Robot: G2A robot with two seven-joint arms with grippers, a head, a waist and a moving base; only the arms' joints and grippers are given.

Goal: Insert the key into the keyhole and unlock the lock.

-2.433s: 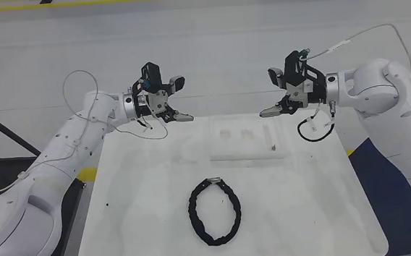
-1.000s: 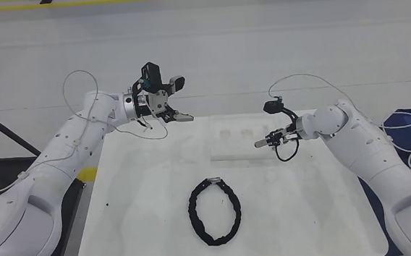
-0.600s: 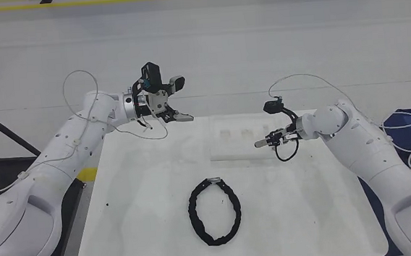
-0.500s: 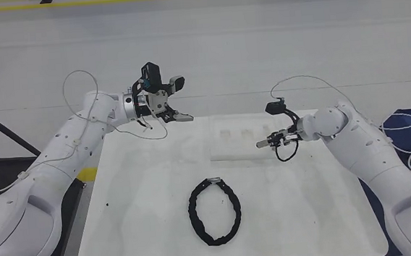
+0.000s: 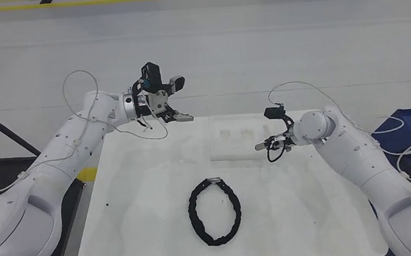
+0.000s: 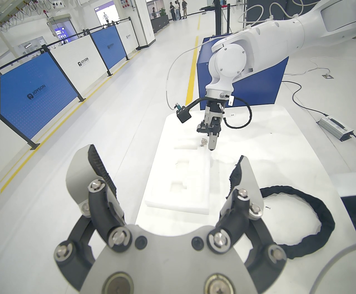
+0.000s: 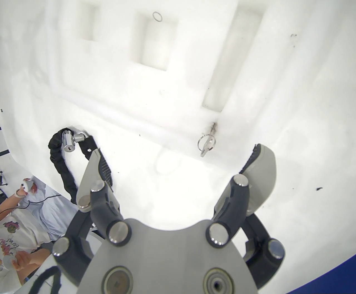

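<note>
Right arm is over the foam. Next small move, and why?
Probably ease the right pincer down onto the small silver key with its ring, then close: the pincer is open, and the key sits unheld in the white foam block close below it.

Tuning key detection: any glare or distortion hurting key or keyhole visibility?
Right wrist view: glare patch on the white surface beside the key, but key and keyhole are visible; edges bend fisheye-style. Left wrist view: same bending, key tiny. Top view: even light, faint shadows.
</note>
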